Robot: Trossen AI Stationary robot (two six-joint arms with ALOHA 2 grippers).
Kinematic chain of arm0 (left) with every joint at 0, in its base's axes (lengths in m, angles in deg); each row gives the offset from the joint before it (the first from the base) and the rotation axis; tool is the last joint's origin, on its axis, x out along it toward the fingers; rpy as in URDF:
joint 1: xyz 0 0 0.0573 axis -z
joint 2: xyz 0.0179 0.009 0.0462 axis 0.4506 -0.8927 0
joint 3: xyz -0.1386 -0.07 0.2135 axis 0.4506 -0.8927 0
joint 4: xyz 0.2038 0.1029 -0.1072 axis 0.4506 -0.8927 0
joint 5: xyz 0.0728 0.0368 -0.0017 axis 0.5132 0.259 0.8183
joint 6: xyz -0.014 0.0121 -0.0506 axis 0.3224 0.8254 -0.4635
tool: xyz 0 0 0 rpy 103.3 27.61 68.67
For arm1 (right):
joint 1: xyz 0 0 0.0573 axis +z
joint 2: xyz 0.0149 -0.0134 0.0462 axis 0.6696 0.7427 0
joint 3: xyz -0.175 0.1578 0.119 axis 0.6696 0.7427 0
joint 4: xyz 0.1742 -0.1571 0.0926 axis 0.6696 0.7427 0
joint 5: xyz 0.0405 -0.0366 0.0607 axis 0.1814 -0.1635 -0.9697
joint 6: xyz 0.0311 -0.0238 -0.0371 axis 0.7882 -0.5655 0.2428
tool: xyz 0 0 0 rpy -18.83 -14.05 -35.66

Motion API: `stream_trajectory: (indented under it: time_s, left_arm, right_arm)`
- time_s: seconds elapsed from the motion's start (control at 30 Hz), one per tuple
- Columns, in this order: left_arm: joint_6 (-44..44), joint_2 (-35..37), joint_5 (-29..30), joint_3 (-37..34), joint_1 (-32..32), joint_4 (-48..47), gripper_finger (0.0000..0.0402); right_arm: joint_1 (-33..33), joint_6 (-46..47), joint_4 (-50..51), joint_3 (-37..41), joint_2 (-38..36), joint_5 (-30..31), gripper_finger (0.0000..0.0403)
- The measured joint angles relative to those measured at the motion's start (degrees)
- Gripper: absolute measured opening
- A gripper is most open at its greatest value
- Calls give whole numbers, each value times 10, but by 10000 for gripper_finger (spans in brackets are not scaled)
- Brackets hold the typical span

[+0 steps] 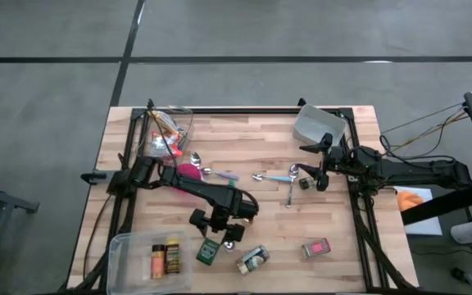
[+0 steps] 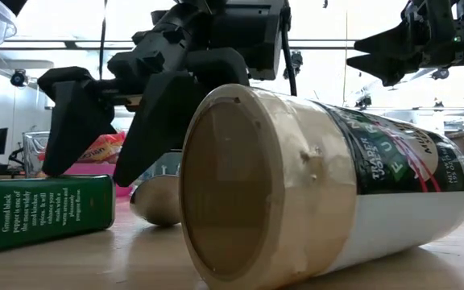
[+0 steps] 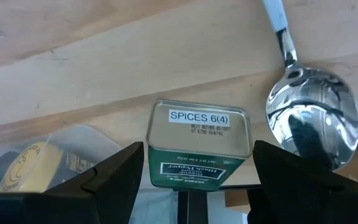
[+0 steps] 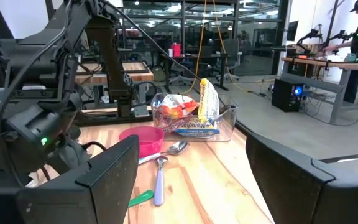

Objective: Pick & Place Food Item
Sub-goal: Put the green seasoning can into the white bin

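Left end effector (image 1: 222,232) hangs with its fingers spread apart just above a green pepper tin (image 1: 208,251) at the near middle of the desk (image 1: 260,156), seen from overhead. The right end effector (image 1: 311,174), fingers also apart and holding nothing, waits near the far right, beside a metal spoon (image 1: 292,183). A clear plastic tub (image 1: 147,260) holding spice jars sits at the near left corner, and a jar (image 1: 253,260) lies on its side just right of the tin.

From desk height, the jar (image 2: 321,193) fills the frame: a smooth cylinder with a tan lid and a glossy printed label. The tin (image 2: 43,212) lies flat at the left, with the left end effector's (image 2: 111,129) dark, angular fingers above it.

The left wrist camera looks down on the tin (image 3: 199,144), a flat-sided metal box with rounded corners and a white sticker reading "SPICES". It lies centred between the fingers (image 3: 114,180). A polished, mirror-like spoon bowl (image 3: 312,118) lies just beside it. To grip well, I judge the arm should lower straight down, close on the tin's two flat sides, and avoid nudging that spoon.

The right wrist camera shows a pink bowl (image 4: 143,138), spoons, and a clear bin of crinkly snack packets (image 4: 191,115).
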Motion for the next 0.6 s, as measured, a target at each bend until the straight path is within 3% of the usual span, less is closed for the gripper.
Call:
stream_trajectory:
  time_s: [0.6]
  left_arm:
    - [-38, 1, 75, 0, 36, 5, 301]
  right_arm:
    - [0, 0, 0, 0, 0, 0, 290]
